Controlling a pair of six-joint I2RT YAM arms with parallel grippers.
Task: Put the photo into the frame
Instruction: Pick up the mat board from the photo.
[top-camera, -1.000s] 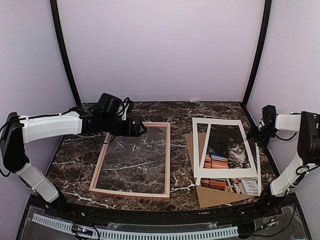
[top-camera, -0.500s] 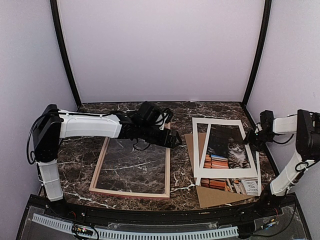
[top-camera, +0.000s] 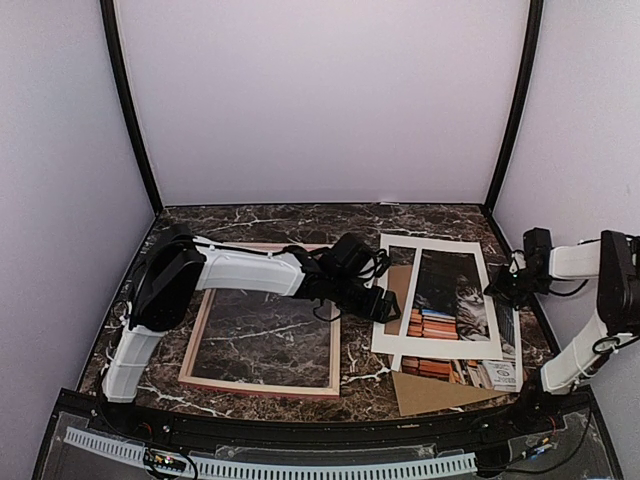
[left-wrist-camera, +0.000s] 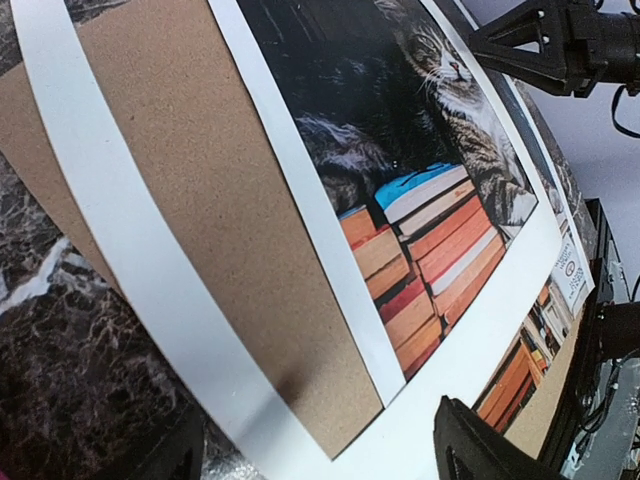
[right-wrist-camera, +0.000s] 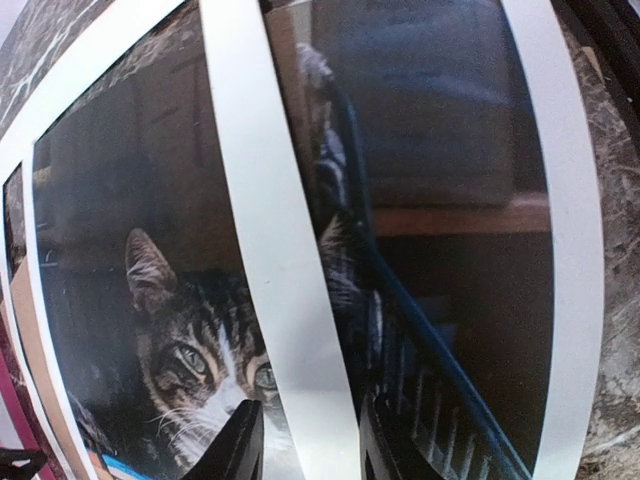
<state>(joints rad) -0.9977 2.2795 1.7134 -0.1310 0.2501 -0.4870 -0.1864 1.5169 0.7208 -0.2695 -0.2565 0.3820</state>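
The photo (top-camera: 470, 305), a grey tabby beside orange and red books, lies at the right under a white mat (top-camera: 440, 347) on a brown backing board (top-camera: 435, 392). The pink frame (top-camera: 262, 386) lies flat to the left, with only marble inside it. My left gripper (top-camera: 385, 305) reaches across to the mat's left edge. It stands open (left-wrist-camera: 320, 455) over the mat's corner (left-wrist-camera: 110, 230), with the photo (left-wrist-camera: 400, 130) beyond. My right gripper (top-camera: 497, 288) is at the mat's right rail. Its jaws (right-wrist-camera: 312, 445) stand narrowly apart either side of that white rail (right-wrist-camera: 260, 200), next to the cat's face (right-wrist-camera: 180, 340).
More of the photo pokes out under the mat's lower right corner. The backing board (left-wrist-camera: 220, 220) shows through the mat's window. Black corner posts (top-camera: 512, 110) and pale walls close in the marble table (top-camera: 150, 320) on three sides.
My left arm has swung right from over the frame to the mat's left edge. The right jaws have narrowed around the rail. The mat has slid slightly left and skewed.
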